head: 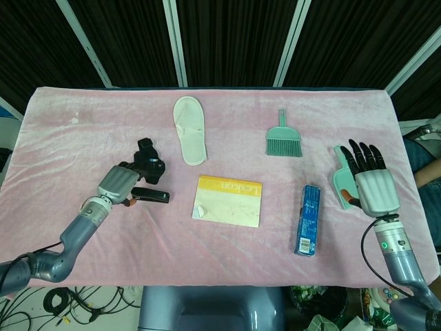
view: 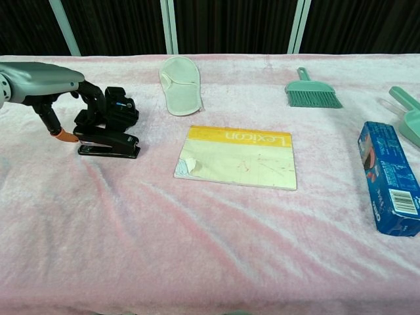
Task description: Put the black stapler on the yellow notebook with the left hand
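Where the head view looks down on the pink tabletop (head: 83, 138), the black stapler (head: 153, 196) lies flat at the left hand (head: 118, 185), its near end under the hand's fingertips, and the yellow notebook (head: 229, 201) lies apart to its right. The left hand arches over the stapler's end with fingers curved down around it; whether they already clamp it cannot be told from here. A black strap bundle (head: 149, 167) sits just behind the stapler, touching the hand's far side. The right hand (head: 371, 185) hovers over the tabletop's right edge with fingers spread and straight, holding nothing, next to a green dustpan (head: 340, 183). A blue box (head: 309, 219), a green brush (head: 282, 138) and a white slipper (head: 189, 129) lie around the notebook. In the chest view, the stapler (view: 106, 142) still lies on the cloth, left of the notebook (view: 237, 157). The left hand (view: 49, 82) reaches in from the left: its orange-tipped thumb (view: 62, 136) sits at the stapler's left end, and its dark fingers (view: 95, 98) come down behind, between stapler and strap bundle (view: 117, 108). The fingers stand apart around the stapler, near or touching it, not visibly squeezed. The right hand is out of this view.
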`<act>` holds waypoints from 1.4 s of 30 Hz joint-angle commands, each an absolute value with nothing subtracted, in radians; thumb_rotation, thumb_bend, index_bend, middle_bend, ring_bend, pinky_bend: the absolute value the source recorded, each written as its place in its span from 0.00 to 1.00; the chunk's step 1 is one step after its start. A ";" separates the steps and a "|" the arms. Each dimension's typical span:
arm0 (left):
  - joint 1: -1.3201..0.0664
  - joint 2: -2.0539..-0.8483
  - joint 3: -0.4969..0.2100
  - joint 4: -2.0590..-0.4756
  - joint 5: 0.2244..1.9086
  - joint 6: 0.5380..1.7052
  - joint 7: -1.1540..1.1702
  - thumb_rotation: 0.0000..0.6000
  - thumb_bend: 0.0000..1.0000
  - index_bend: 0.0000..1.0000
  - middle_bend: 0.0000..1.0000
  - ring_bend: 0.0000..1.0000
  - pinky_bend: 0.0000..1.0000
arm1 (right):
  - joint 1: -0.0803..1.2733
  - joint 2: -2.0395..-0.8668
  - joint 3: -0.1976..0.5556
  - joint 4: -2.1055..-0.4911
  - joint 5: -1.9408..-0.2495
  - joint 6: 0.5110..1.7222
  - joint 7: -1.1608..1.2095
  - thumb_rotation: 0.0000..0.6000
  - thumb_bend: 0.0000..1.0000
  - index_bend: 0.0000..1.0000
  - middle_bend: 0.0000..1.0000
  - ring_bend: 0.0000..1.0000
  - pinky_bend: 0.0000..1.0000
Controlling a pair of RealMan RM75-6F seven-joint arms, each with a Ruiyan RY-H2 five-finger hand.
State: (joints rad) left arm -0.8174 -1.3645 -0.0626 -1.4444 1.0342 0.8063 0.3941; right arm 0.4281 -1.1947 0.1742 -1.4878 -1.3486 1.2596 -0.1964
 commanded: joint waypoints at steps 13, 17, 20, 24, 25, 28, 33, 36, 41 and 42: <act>-0.831 -1.422 -0.055 -1.386 1.089 0.785 0.365 1.00 0.31 0.39 0.47 0.29 0.25 | 0.404 -1.206 0.158 -1.463 -1.369 1.282 -0.156 1.00 0.10 0.04 0.00 0.00 0.07; -0.832 -1.426 -0.052 -1.376 1.088 0.786 0.380 1.00 0.32 0.40 0.48 0.30 0.26 | 0.403 -1.209 0.156 -1.454 -1.370 1.279 -0.150 1.00 0.10 0.04 0.00 0.00 0.07; -0.831 -1.431 -0.055 -1.371 1.088 0.789 0.373 1.00 0.37 0.44 0.50 0.33 0.30 | 0.403 -1.212 0.157 -1.448 -1.368 1.279 -0.146 1.00 0.10 0.04 0.00 0.00 0.07; -0.832 -1.434 -0.047 -1.357 1.093 0.786 0.387 1.00 0.43 0.46 0.52 0.35 0.33 | 0.402 -1.214 0.158 -1.443 -1.367 1.276 -0.141 1.00 0.10 0.04 0.00 0.00 0.07; -0.833 -1.434 -0.046 -1.355 1.094 0.786 0.393 1.00 0.44 0.46 0.52 0.35 0.33 | 0.402 -1.214 0.158 -1.442 -1.367 1.276 -0.141 1.00 0.10 0.04 0.00 0.00 0.07; -0.832 -1.435 -0.048 -1.355 1.098 0.794 0.398 1.00 0.44 0.46 0.52 0.35 0.33 | 0.401 -1.215 0.158 -1.441 -1.367 1.276 -0.140 1.00 0.10 0.04 0.00 0.00 0.07; -0.825 -1.403 -0.082 -1.404 1.139 0.847 0.351 1.00 0.44 0.46 0.52 0.35 0.33 | 0.399 -1.212 0.162 -1.442 -1.368 1.280 -0.143 1.00 0.10 0.04 0.00 0.00 0.07; -0.828 -1.376 -0.100 -1.445 1.167 0.869 0.336 1.00 0.44 0.46 0.52 0.35 0.33 | 0.399 -1.211 0.164 -1.444 -1.365 1.280 -0.145 1.00 0.10 0.04 0.00 0.00 0.07; -0.844 -1.367 -0.121 -1.491 1.203 0.884 0.334 1.00 0.44 0.46 0.52 0.35 0.34 | 0.400 -1.213 0.167 -1.446 -1.362 1.278 -0.149 1.00 0.10 0.04 0.00 0.00 0.07; -0.846 -1.369 -0.122 -1.493 1.205 0.884 0.334 1.00 0.44 0.46 0.52 0.35 0.34 | 0.400 -1.214 0.167 -1.446 -1.361 1.278 -0.150 1.00 0.10 0.04 0.00 0.00 0.07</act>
State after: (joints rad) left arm -0.8439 -1.3688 -0.1196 -1.4911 1.2025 0.8825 0.3349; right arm 0.3996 -1.2137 0.1674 -1.4464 -1.3615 1.2781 -0.1500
